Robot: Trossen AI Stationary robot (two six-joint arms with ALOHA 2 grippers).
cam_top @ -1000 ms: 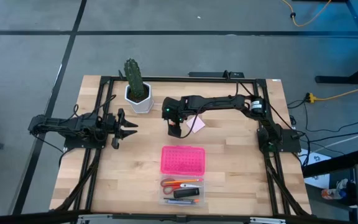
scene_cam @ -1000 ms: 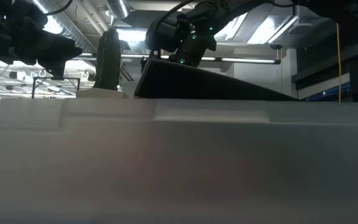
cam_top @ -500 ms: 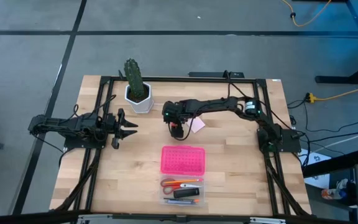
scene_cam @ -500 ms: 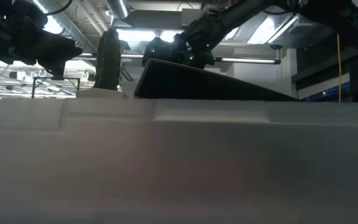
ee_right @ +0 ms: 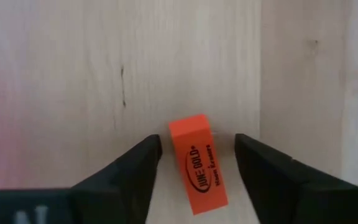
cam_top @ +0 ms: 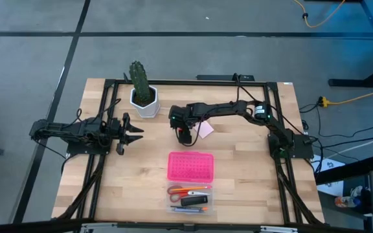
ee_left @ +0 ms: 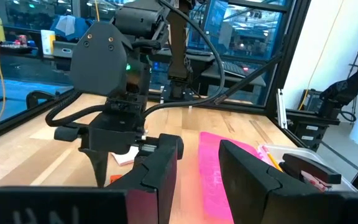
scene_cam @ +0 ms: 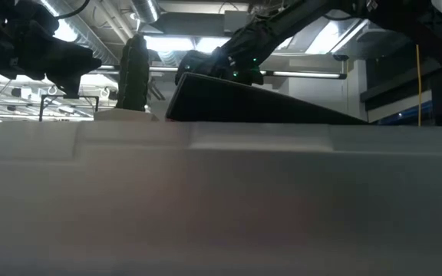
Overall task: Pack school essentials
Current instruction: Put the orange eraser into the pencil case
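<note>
Right gripper [ee_right: 196, 163] lowered near the middle of the wooden table [cam_top: 251, 184], its 2 fingers [ee_right: 127, 171] spread on either side of a small orange eraser [ee_right: 198, 163] lying on the wood, neither finger clearly touching it. Pale pink notepad [cam_top: 205, 129] lies just beside this gripper. Left gripper [cam_top: 135, 132] waits toward the table's left edge, fingers apart. Clear box [cam_top: 190, 197] at the near edge holds red-handled scissors [cam_top: 185, 190] and pens; its pink lid [cam_top: 190, 166] lies just behind it. Cactus [cam_top: 140, 81] stands near the far edge.
</note>
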